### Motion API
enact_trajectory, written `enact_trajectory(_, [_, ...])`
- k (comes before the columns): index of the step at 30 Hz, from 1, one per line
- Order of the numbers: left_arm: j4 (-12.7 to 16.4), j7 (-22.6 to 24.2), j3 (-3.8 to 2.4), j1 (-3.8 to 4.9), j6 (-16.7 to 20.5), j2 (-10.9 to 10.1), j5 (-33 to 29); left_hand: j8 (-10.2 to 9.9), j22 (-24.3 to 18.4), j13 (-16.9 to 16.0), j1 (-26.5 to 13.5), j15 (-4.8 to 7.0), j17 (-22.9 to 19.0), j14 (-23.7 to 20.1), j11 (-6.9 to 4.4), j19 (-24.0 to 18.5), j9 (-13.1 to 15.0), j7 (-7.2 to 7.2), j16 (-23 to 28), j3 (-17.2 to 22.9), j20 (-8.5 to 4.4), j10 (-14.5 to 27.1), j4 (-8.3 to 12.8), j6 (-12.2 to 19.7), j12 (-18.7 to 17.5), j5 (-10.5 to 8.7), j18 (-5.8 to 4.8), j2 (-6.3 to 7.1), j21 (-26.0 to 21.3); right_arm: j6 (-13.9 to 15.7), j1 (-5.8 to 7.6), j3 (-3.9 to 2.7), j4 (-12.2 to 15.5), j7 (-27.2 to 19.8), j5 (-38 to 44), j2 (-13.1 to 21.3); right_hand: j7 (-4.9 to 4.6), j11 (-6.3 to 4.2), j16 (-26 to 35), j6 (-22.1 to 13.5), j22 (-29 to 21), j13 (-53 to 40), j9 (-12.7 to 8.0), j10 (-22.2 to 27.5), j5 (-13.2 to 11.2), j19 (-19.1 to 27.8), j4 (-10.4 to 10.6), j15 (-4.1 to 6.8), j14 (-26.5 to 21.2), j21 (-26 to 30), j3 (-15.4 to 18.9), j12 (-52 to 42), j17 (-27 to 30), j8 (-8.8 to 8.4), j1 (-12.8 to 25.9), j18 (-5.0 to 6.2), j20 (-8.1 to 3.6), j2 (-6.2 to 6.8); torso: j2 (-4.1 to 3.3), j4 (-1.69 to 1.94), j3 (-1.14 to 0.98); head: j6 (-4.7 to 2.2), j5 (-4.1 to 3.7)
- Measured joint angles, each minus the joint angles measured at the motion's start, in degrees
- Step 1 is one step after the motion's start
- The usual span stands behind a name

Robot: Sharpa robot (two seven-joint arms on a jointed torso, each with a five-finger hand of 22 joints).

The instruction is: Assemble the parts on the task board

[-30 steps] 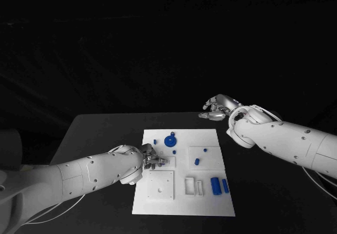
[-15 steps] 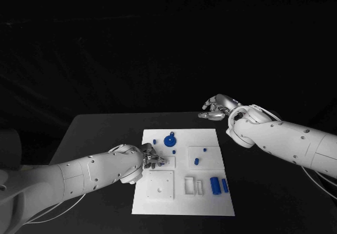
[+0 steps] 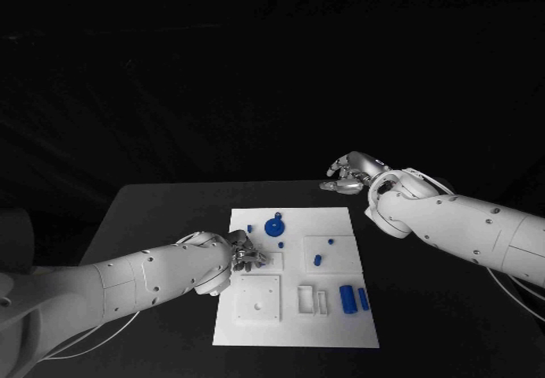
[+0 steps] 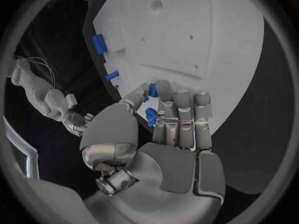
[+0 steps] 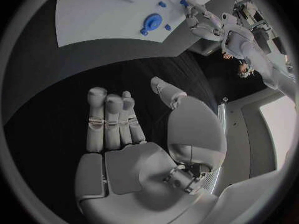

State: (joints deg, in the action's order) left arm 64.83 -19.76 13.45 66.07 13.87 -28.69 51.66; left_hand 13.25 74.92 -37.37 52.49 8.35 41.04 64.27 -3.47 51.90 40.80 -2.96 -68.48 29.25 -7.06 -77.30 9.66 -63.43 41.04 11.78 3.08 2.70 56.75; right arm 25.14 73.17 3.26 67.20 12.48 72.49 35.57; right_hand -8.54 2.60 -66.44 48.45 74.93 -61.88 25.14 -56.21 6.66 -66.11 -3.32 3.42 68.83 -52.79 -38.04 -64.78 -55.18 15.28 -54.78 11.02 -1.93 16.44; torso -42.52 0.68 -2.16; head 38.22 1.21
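Head view puts the task board [image 3: 298, 315] flat in the middle of the black table [image 3: 170, 213], its long side running away from the robot. Blue parts lie scattered on it: a round disc part [image 3: 275, 228] near the far edge, a short peg [image 3: 319, 259] toward the middle, and two cylinders [image 3: 354, 300] lying side by side near the right edge. The left hand [image 3: 244, 253] sits over the board's left edge, touching down beside a raised square block [image 3: 270, 260]. In the left wrist view its fingers [image 4: 181, 117] are curled and a small blue part [image 4: 151, 116] is pinched between thumb and fingers, just above the board surface. The right hand [image 3: 352, 175] hangs beyond the board's far right corner, well apart from every part, fingers loosely spread and holding nothing. My reading is that the left hand is clearly nearer, and the pinched part must go down into the board directly beneath it.
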Motion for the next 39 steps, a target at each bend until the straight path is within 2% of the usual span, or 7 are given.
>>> enact_trajectory(3, [0.0, 0.1, 0.0, 0.01, 0.0, -0.1, -0.3, 0.0, 0.0, 0.1, -0.5, -0.1, -0.1, -0.1, 0.08, 0.0, 0.0, -0.1, -0.1, -0.8, 0.0, -0.1, 0.8, 0.1, 0.0, 4.14, 0.0, -0.54, 0.3, 0.0, 0.0, 0.0, 0.0, 0.0, 0.0, 0.0, 0.0, 0.0, 0.0, 0.0, 0.0, 0.0, 0.0, 0.0, 0.0, 0.0, 0.0, 0.0, 0.0, 0.0, 0.0, 0.0, 0.0, 0.0, 0.0, 0.0, 0.0, 0.0, 0.01, 0.02, 0.0, 0.04, -0.01])
enact_trajectory(12, [0.2, 0.5, 0.01, 0.0, 0.0, -0.5, -1.0, 0.5, 0.0, 0.3, -1.8, -0.28, -0.3, -0.1, 0.08, 0.0, -0.4, -0.04, -0.4, -1.3, 0.0, -0.1, 1.4, -0.7, 0.2, 7.1, 0.01, -1.78, 0.3, -0.1, -0.03, 0.0, -0.1, 0.0, 0.0, 0.0, 0.01, -0.02, 0.0, 0.0, 0.0, 0.1, 0.0, 0.0, 0.0, 0.0, 0.2, 0.0, 0.0, 0.0, 0.2, 0.0, 0.0, 0.0, 0.0, 0.0, 0.0, 0.0, 0.02, 0.03, -0.01, 0.02, -0.03])
enact_trajectory(16, [0.2, 0.6, 0.03, 0.01, 0.0, -0.5, -1.4, 1.0, 0.0, 0.6, -2.1, -0.3, -0.4, -0.1, 0.09, 0.0, 0.5, 0.26, -0.4, -1.5, 0.0, -0.1, 1.6, -1.1, 0.2, 10.49, 0.0, -2.08, 0.3, -0.1, -0.11, 0.0, -0.1, 0.0, 0.0, 0.0, 0.02, -0.02, 0.0, 0.0, 0.0, 0.1, 0.0, 0.0, 0.0, 0.0, 0.2, 0.0, 0.0, 0.0, 0.2, 0.0, 0.0, 0.0, 0.0, 0.0, 0.01, 0.0, 0.02, 0.03, -0.01, -0.05, 0.0])
enact_trajectory(18, [0.2, 0.6, 0.04, 0.03, -0.1, -0.6, -1.7, 1.0, 0.0, 0.6, -2.1, -0.29, -0.5, -0.1, 0.09, 0.0, 0.7, 0.15, -0.4, -1.7, 0.0, -0.1, 1.8, -1.2, 0.2, 11.35, 0.0, -2.09, 0.3, -0.1, -0.13, 0.0, -0.1, 0.0, 0.0, 0.0, 0.02, -0.02, 0.0, 0.0, 0.0, 0.1, 0.0, 0.0, 0.0, 0.0, 0.2, 0.0, 0.0, 0.0, 0.2, 0.0, 0.0, 0.0, 0.0, 0.0, 0.0, 0.0, 0.03, 0.03, -0.02, -0.09, 0.03])
enact_trajectory(22, [0.4, 0.6, 0.07, 0.1, -0.1, -0.8, -2.0, 0.9, 0.0, 0.6, -2.1, -0.27, -0.5, -0.1, 0.09, 0.0, 0.7, 0.06, -0.4, -1.6, 0.0, -0.1, 1.8, -1.3, 0.2, 11.48, 0.0, -2.09, 0.3, -0.1, -0.14, 0.0, -0.1, 0.0, 0.0, -0.1, 0.02, -0.02, 0.0, 0.0, 0.0, 0.1, 0.0, 0.0, 0.0, 0.0, 0.2, 0.0, 0.0, 0.2, 0.2, 0.0, 0.0, 0.0, 0.0, 0.0, 0.01, 0.0, 0.04, 0.03, -0.04, -0.12, 0.07])
enact_trajectory(27, [1.0, 0.6, 0.09, 0.37, -0.2, -1.1, -2.3, 1.1, 0.0, 0.6, -2.4, -0.26, -0.5, -0.1, -0.12, 0.0, 0.6, 0.22, -0.4, -0.5, 0.0, -0.3, 3.0, -1.4, 0.2, 11.49, 0.0, -2.35, 0.3, -0.2, -0.15, 0.0, -0.1, 0.0, 0.0, -0.1, 0.03, -0.02, 0.0, 0.0, 0.0, 0.1, 0.0, 0.0, 0.0, 0.0, 0.2, 0.0, 0.0, 0.2, 0.2, 0.0, 0.0, 0.0, 0.0, 0.0, 0.01, 0.0, 0.03, 0.03, -0.08, -0.24, 0.07])
enact_trajectory(39, [2.2, 0.5, -0.26, 1.71, -1.1, -2.3, -2.9, 1.1, 0.0, 0.8, -2.4, -0.27, -0.6, -0.1, 0.09, 0.0, 0.9, 0.22, -0.3, -0.4, 0.0, -0.5, 3.0, -1.4, 0.2, 11.45, 0.0, -2.35, 0.3, -0.2, -0.17, 0.0, -0.1, 0.0, 0.0, 0.0, 0.04, -0.18, 0.0, 0.0, 0.0, 0.2, 0.0, 0.1, 0.0, 0.0, 0.2, -0.04, 0.0, 0.2, 0.2, 0.0, 0.0, 0.0, 0.0, 0.0, 0.02, 0.0, 0.03, 0.04, -0.09, -0.42, 0.19])
